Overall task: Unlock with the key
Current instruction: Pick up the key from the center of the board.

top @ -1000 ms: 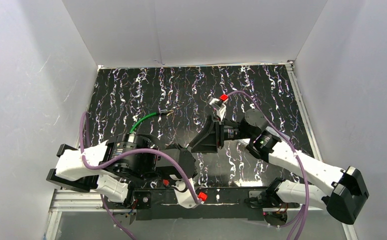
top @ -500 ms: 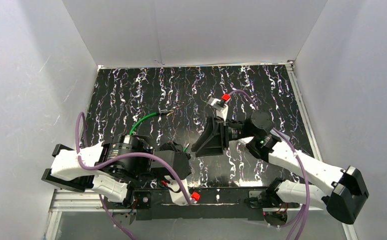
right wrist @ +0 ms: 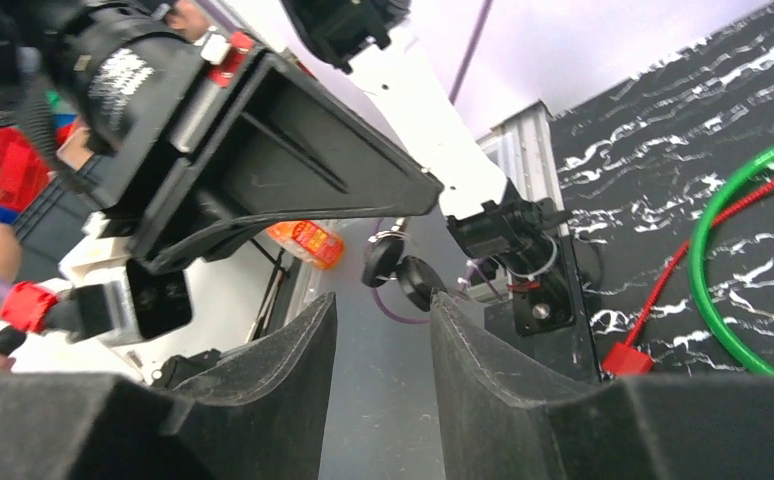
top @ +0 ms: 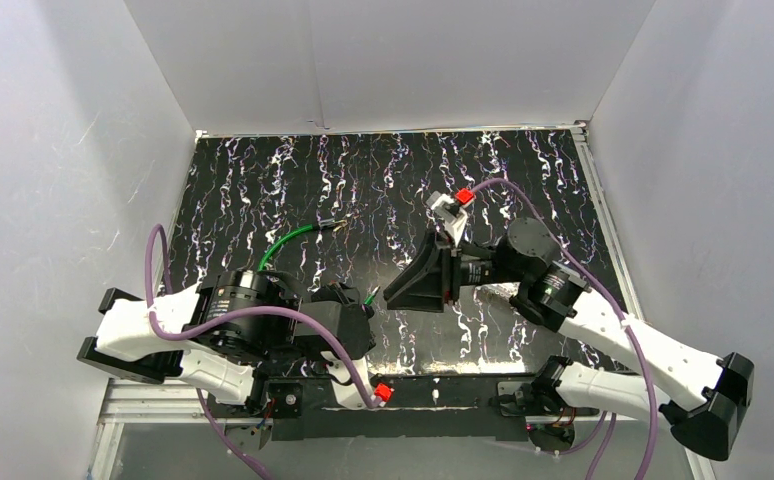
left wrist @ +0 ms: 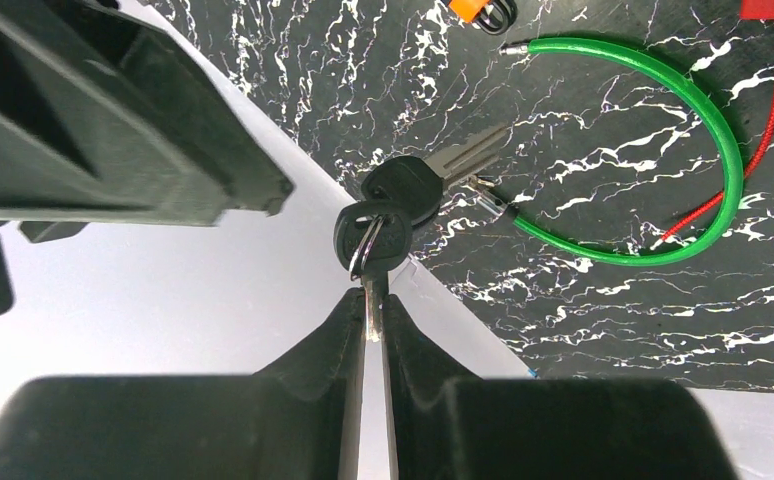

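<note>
In the left wrist view my left gripper (left wrist: 371, 300) is shut on the blade of a black-headed key (left wrist: 373, 235). A second key (left wrist: 408, 183) hangs from the same ring, its blade pointing up and right. Behind them on the table lies a green cable loop (left wrist: 708, 120), with a bit of an orange lock body (left wrist: 471, 8) at the top edge. In the right wrist view my right gripper (right wrist: 383, 310) is open, and the keys (right wrist: 398, 265) hang just beyond its fingertips. From above, the two grippers (top: 363, 305) (top: 403, 290) meet tip to tip.
A red cord (left wrist: 753, 140) runs beside the green cable (top: 288, 240), ending in a red tag (right wrist: 623, 358). White walls enclose the black marbled table (top: 523, 180). The arms' base rail (top: 443, 395) lies along the near edge.
My right gripper's jaws have narrowed while facing the left gripper. The right arm's elbow has swung out to the right. The left arm has shifted slightly left.
</note>
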`<move>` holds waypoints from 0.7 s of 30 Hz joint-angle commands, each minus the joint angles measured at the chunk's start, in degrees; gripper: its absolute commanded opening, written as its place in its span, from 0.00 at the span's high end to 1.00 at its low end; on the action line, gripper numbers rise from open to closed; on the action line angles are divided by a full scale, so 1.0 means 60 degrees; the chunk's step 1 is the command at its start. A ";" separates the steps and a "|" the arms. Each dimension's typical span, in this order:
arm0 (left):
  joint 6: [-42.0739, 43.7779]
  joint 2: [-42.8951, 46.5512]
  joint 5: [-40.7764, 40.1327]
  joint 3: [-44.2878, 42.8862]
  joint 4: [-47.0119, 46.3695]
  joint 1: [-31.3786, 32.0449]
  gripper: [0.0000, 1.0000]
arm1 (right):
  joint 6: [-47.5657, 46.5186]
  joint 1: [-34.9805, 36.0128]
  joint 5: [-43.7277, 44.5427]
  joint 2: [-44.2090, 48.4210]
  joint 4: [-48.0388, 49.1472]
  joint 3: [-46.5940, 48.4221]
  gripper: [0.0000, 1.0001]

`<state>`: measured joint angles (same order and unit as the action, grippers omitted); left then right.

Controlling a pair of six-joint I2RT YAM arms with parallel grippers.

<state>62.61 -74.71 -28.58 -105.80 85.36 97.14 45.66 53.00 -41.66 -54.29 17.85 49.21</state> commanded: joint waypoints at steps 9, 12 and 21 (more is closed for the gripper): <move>-0.0312 -0.0072 -0.0245 -0.0145 0.0617 0.1462 1.00 | -0.1611 0.1029 0.2295 -0.0469 -0.1631 0.1074 0.59; -0.0380 -0.0088 -0.0258 -0.0111 0.0714 0.1461 1.00 | -0.1627 0.1139 0.2380 -0.0542 -0.1562 0.1137 0.58; -0.0628 -0.0067 -0.0355 -0.0064 0.1023 0.1461 1.00 | -0.1768 0.1274 0.2702 -0.0281 -0.1754 0.1007 0.45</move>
<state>59.83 -75.59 -29.21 -105.80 85.43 97.17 36.93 60.20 -28.02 -58.15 6.95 53.15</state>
